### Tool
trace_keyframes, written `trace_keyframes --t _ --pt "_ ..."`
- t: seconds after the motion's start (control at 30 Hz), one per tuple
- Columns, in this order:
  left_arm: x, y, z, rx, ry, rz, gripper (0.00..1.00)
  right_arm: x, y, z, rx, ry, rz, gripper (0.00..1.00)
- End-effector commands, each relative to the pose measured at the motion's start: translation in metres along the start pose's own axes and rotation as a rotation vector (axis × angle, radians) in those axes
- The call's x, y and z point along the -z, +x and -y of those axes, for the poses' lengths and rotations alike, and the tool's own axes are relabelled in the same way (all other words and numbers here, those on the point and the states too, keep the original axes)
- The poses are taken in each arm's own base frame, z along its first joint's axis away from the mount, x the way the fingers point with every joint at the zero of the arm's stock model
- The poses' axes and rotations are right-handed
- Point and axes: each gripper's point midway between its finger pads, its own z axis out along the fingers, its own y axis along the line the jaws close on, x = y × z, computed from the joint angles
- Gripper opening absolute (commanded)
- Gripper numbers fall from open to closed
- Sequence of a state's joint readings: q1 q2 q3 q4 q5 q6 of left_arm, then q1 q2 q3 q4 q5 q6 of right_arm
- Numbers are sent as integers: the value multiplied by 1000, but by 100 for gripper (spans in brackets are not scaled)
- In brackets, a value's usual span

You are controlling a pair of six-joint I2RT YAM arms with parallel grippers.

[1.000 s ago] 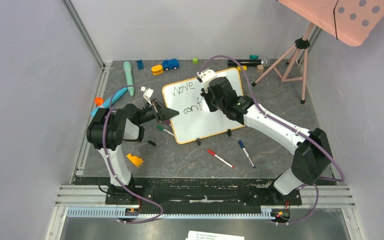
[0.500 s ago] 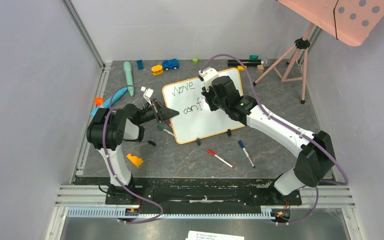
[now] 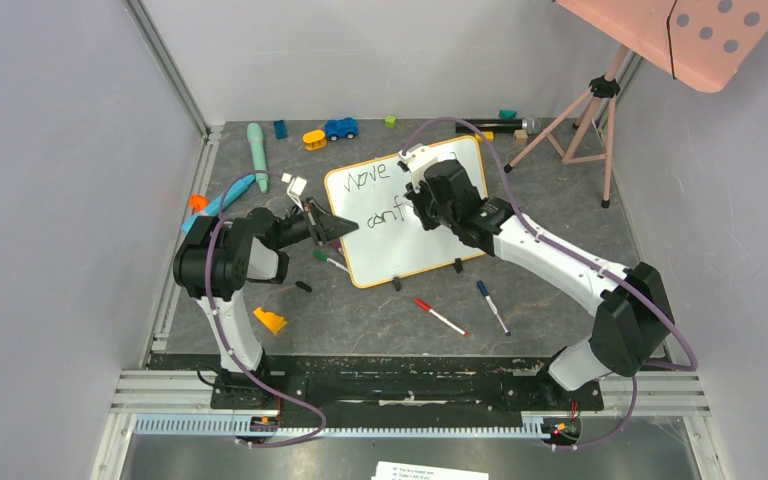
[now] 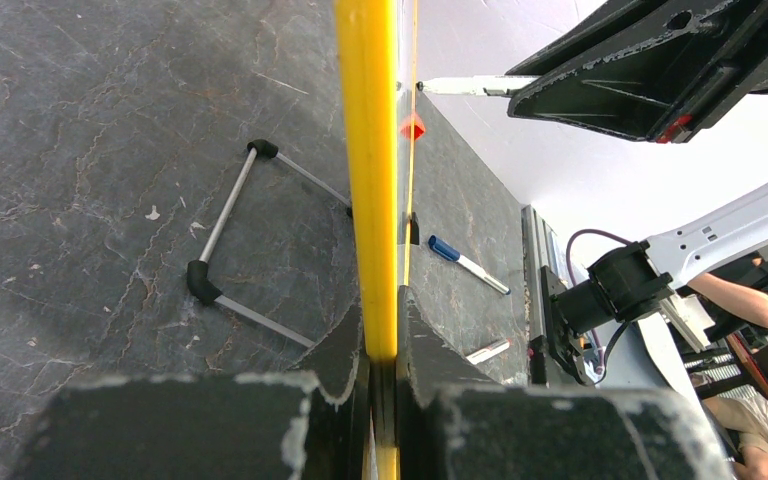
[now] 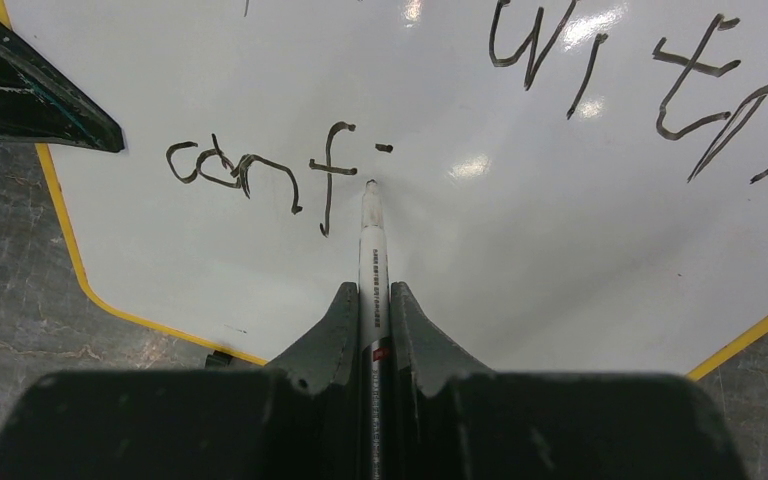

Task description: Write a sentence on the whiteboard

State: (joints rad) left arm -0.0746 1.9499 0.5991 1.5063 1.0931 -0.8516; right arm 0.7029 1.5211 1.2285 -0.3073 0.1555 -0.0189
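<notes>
Now R tool (image 5: 372, 292) is pinching marker (image 5: 371, 235) tight, tip sitting on whiteboard (image 5: 560, 260) just right of sentence's (image 5: 250, 172) "f". L tool (image 4: 381, 335) is clamping whiteboard's edge; blank space is lying right of "f".

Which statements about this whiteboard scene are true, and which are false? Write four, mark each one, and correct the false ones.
1. The right hand holds a marker with its tip at the whiteboard. True.
2. The left hand is open, clear of the board. False: it is shut on the whiteboard's frame.
3. The sentence's lower row begins "conf". True.
4. The red marker lies on the whiteboard. False: it lies on the table, in front of the board.
</notes>
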Motion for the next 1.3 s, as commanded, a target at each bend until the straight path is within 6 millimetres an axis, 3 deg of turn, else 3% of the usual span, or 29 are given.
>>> trace_keyframes --t 0.0,0.2,0.73,1.27 --pt "0 -8 -14 -213 -27 45 2 1 -19 3 -6 10 59 0" --pt "0 -8 -14 -213 -27 45 2 -2 -17 4 -7 14 49 0" --pt "0 -9 -14 -214 -26 46 2 4 15 0 -20 -2 4 0" --pt "0 -9 -13 -216 -26 47 2 19 -27 9 -38 16 90 0"
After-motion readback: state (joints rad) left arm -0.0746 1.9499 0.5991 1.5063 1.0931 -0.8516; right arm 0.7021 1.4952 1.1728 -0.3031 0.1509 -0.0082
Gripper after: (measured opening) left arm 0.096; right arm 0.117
